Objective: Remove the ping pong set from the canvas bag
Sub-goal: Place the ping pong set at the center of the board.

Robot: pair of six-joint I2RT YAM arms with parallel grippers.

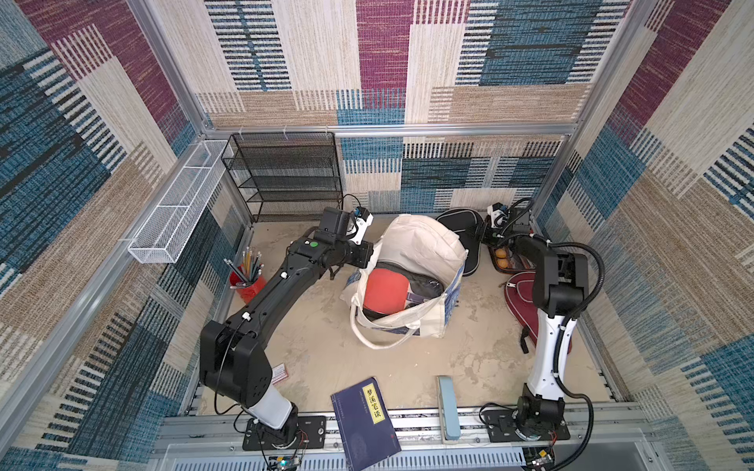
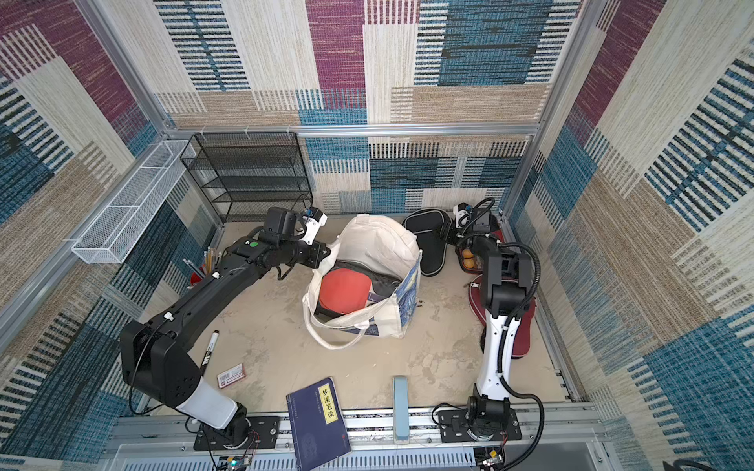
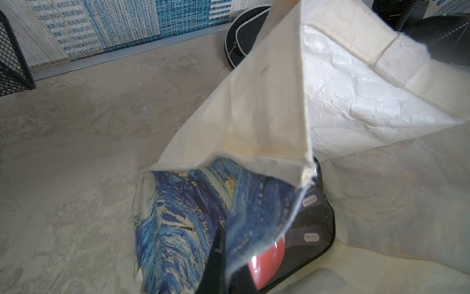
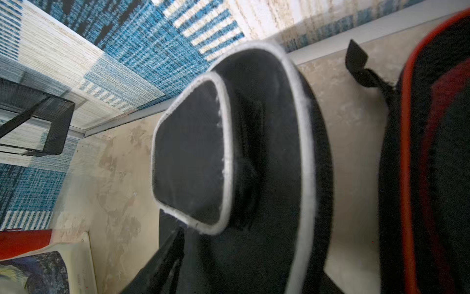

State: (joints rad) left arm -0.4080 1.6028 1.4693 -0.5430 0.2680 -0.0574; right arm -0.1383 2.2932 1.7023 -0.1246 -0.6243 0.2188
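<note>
At the middle of the surface (image 1: 310, 346), the cream canvas tote bag with a blue-and-yellow Starry Night print (image 1: 412, 244) stood open, its rim pinched in the clenched left jaws. Just beneath them, inside, lay a clear paddle case with a red paddle (image 1: 387, 291), its white labels (image 3: 309, 201) unreadable. Back right, the right jaws hung over a white-piped black paddle case (image 1: 457, 222), opening. A dark blue book (image 1: 367, 424) up front read 梦溪笔谈.
</note>
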